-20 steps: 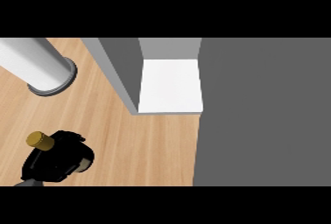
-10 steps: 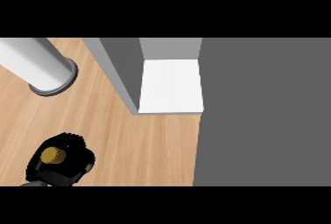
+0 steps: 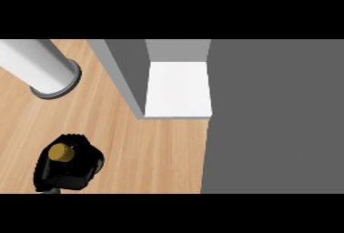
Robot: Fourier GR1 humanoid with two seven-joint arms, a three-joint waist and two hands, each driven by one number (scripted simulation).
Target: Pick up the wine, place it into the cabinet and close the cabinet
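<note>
Gripping the wine upright, left hand fingers curled round it; the open cabinet lies at one o'clock.

Glossy black robot hand, blocky segmented fingers, grey wrist stub

Lighting: even, moderately bright, with no single source evident. Pale wooden counter: uniformly lit, grain readable, no glare. White cabinet shelf: brightest surface, flat white without hotspots. Grey cabinet wall: mid-tone, slightly lighter than the broad grey panel at the right. White cylinder with grey base: soft shading along its length. Black hand: faint highlights on its edges, detail otherwise lost in dark tone. Cast shadows: barely visible.
</note>
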